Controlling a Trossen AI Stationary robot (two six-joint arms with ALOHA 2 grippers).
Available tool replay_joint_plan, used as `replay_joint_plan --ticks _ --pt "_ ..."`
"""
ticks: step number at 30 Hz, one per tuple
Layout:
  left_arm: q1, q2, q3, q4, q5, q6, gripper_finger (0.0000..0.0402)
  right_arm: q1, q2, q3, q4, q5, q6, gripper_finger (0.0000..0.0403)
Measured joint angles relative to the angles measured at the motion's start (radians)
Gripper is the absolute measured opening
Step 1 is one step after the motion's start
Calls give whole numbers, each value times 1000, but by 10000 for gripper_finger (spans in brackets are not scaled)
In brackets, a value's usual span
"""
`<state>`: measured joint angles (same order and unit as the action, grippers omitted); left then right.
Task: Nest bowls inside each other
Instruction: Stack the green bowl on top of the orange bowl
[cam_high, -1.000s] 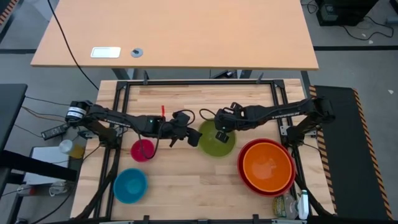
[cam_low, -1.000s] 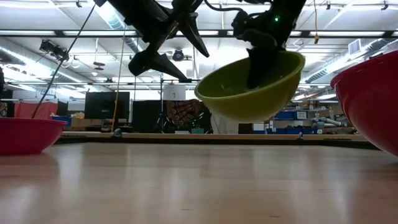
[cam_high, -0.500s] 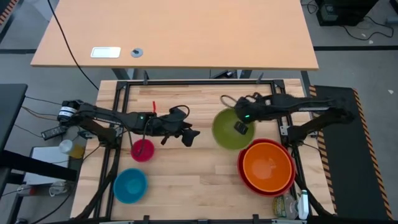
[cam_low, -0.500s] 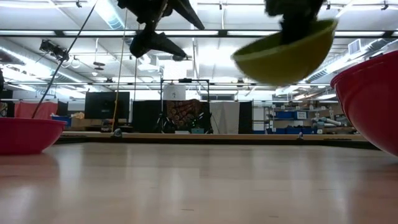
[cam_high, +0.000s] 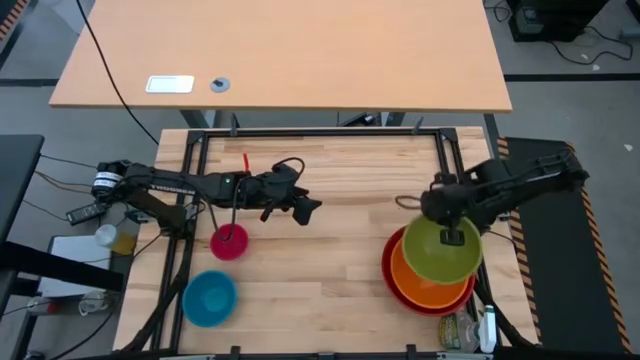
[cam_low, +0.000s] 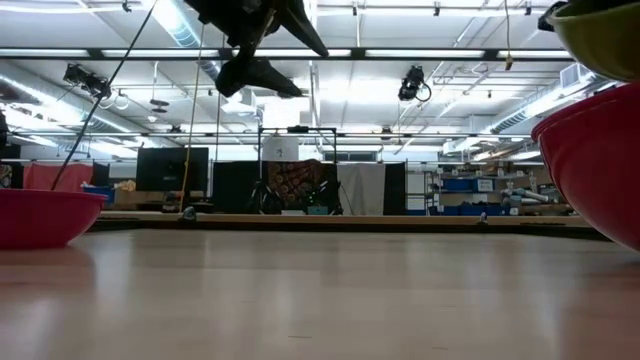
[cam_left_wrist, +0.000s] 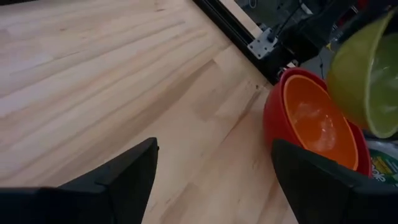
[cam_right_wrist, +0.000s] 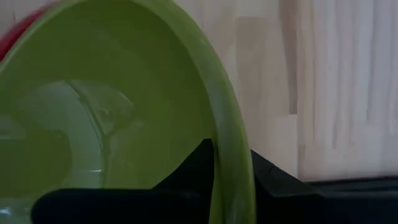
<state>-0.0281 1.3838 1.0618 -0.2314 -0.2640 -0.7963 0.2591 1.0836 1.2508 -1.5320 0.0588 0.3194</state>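
Observation:
My right gripper is shut on the lime green bowl, which hangs over the orange bowl. The orange bowl sits nested in the red bowl at the table's near right. The left wrist view shows the green bowl tilted above the orange bowl. My left gripper hangs open above the table's middle, holding nothing. The pink bowl and the blue bowl rest on their bases at the near left. My right gripper grips the green bowl's rim on its far side, one finger inside the bowl and the other outside. The fingers come from above, pointing steeply down. The bowl hangs lifted clear, mouth up and somewhat tilted, above the orange bowl.
A black metal frame runs along the table's far and side edges. Bottles and clutter stand by the near right corner. Bare wood lies between the pink bowl and the red bowl.
My right gripper has carried the green bowl up and toward the table's right edge, from the middle of the table to above the orange bowl, tipping to point more steeply down. My left gripper has risen a little and stayed open.

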Motion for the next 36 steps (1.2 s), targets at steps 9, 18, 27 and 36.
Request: replay_joint_plan --ticks 9,18,27,36 --pt "4 -4 0 0 54 5 315 111 10 -229 242 25 36 60" --pt "3 -5 0 -3 159 6 315 186 11 -406 388 41 44 60" --pt "21 -5 0 -4 184 42 315 193 11 -485 505 -107 70 107" --pt "78 -5 0 -53 244 87 315 157 11 -425 431 -117 46 241"
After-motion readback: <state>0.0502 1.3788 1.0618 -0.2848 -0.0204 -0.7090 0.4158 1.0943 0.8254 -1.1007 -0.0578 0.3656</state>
